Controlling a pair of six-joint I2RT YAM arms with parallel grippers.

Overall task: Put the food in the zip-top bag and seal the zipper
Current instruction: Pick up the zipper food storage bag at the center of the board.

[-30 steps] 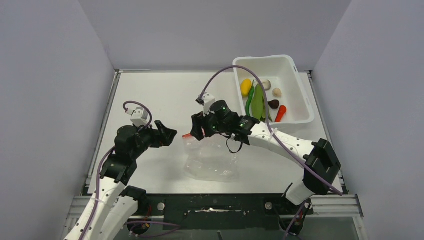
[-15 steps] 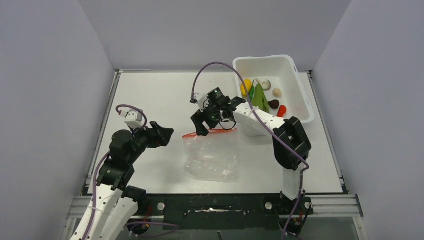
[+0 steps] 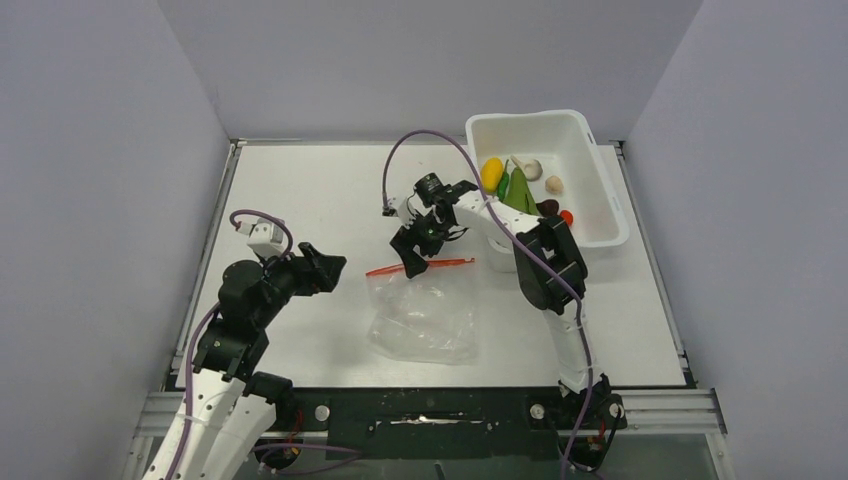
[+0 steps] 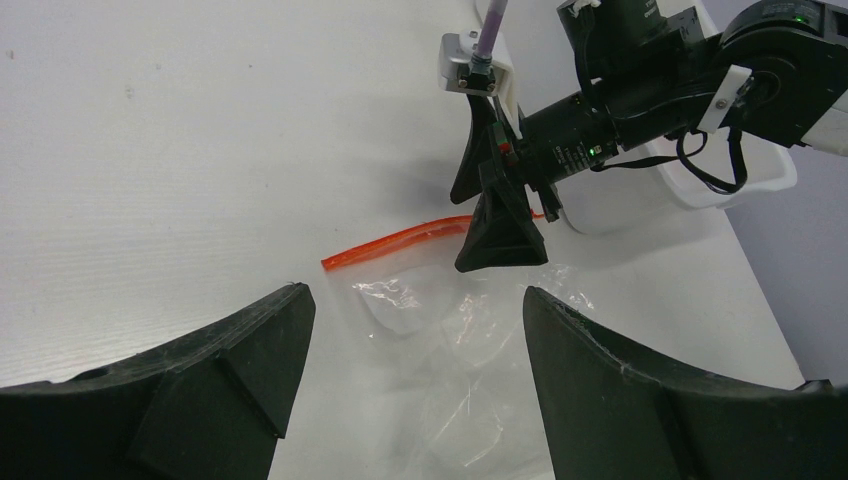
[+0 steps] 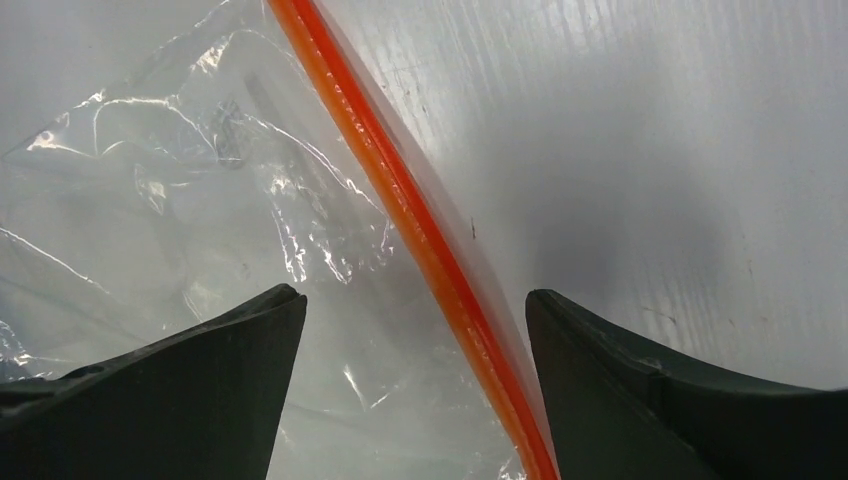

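Observation:
The clear zip-top bag [image 3: 422, 320] lies flat on the table, its red-orange zipper [image 3: 440, 264] along the far edge. My right gripper [image 3: 412, 256] hangs open just over the zipper's middle. In the right wrist view the zipper [image 5: 420, 230] runs between the spread fingers, with bag film [image 5: 200, 200] to the left. My left gripper [image 3: 330, 268] is open, left of the bag, holding nothing. The left wrist view shows the bag [image 4: 470, 350] ahead of it. The food is in the white tub: yellow lump [image 3: 491, 172], green leaf [image 3: 518, 192], beige piece [image 3: 554, 184], orange-red cone [image 3: 567, 215].
The white tub [image 3: 600, 175] stands at the back right, its near left corner behind my right arm's forearm. The right arm's elbow [image 3: 548, 265] is folded up right of the bag. Grey walls close in the table on three sides.
My right gripper has spread its fingers and come down to the zipper, which now lies between them. Its elbow has swung in. The left arm has barely moved.

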